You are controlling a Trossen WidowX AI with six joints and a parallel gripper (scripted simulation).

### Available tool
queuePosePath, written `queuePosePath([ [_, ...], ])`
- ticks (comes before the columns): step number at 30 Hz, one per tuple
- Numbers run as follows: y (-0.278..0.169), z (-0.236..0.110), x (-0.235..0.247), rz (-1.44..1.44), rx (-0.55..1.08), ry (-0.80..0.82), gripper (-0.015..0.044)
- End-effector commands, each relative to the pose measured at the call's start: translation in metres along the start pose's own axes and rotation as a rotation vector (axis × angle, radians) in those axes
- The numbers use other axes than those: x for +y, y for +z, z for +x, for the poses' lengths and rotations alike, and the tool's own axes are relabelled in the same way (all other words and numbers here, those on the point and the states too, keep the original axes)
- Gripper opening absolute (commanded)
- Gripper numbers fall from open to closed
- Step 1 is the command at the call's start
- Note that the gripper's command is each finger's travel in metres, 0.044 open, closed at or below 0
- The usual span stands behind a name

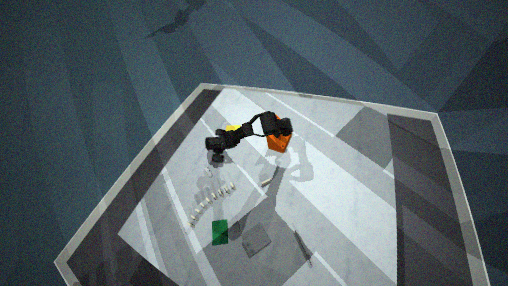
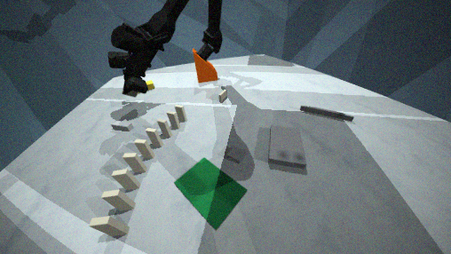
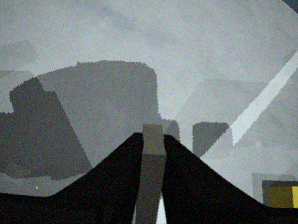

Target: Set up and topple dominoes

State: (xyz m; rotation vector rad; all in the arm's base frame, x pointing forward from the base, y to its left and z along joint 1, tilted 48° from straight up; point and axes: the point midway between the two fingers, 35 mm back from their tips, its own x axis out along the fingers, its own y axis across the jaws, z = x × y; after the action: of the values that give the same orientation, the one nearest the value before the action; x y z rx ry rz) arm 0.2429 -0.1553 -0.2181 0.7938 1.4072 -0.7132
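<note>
Hand: the hand (image 2: 134,88), upper left of the exterior view, is clenched on a domino (image 3: 152,179).
Held domino: upright between the fingers, above the counter (image 2: 337,167).
Row: standing dominoes (image 2: 133,162) curve toward lower left.
Loose domino: one (image 2: 223,95) lies near the orange wedge (image 2: 204,68).
Yellow block: (image 2: 151,85) apparently just beside the hand.

Matt pale wood-like dominoes (image 2: 143,148), matt black plastic-looking hand (image 2: 134,86), mottled grey stone-like table top (image 2: 355,158), flat green patch (image 2: 210,192)

we see a pale grey table top (image 1: 350,178) with a light raised rim, crossed by hard-edged shadow bands, surrounded by dark blue-grey floor (image 1: 75,43).
</note>
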Motion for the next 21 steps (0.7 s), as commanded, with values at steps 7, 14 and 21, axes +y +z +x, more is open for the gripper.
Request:
queuePosePath([
  [7, -0.001, -0.006, 0.002, 0.035, -0.169, -0.009, 0.0025],
  [14, -0.004, -0.013, 0.003, 0.061, -0.290, 0.000, 0.0025],
  [21, -0.007, -0.026, 0.004, 0.092, -0.409, 0.021, 0.0025],
])
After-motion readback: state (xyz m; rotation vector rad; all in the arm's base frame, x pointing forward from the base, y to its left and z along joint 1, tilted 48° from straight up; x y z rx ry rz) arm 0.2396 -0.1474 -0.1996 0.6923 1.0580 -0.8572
